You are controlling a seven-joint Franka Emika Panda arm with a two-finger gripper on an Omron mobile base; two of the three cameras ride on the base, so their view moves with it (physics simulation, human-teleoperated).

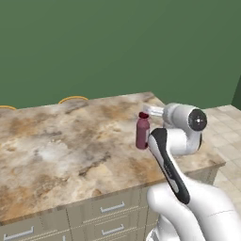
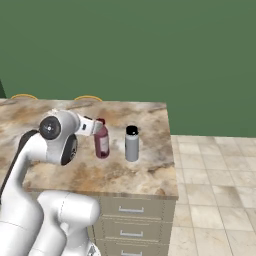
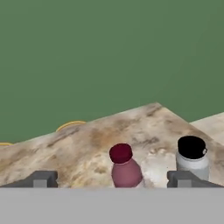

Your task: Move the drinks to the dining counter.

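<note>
Your end effector (image 3: 112,178) hangs wide open just above the dining surface (image 1: 56,150), its two dark fingertips (image 3: 41,179) spread well to either side of the dark red bottle (image 3: 124,168), gripping nothing. That bottle stands upright near the right end of the marbled stone; the pale grey bottle (image 2: 131,145) with its black cap stands upright just beside it, a clear gap between them. Both drinks already rest on the surface with the beige drawer fronts (image 2: 131,215), so you may judge the move all but finished.

Should you take either one again, expect a small, light, rigid container, likely smooth-sided and easy to tip. Hold it on the body below the cap, not on the cap itself.

The grey bottle is the nearest obstacle: a sideways swing toward it could knock it over. Two yellow-rimmed shapes (image 1: 73,99) peek over the far edge, well apart from the bottles. A plain green wall (image 1: 117,42) closes the scene.
</note>
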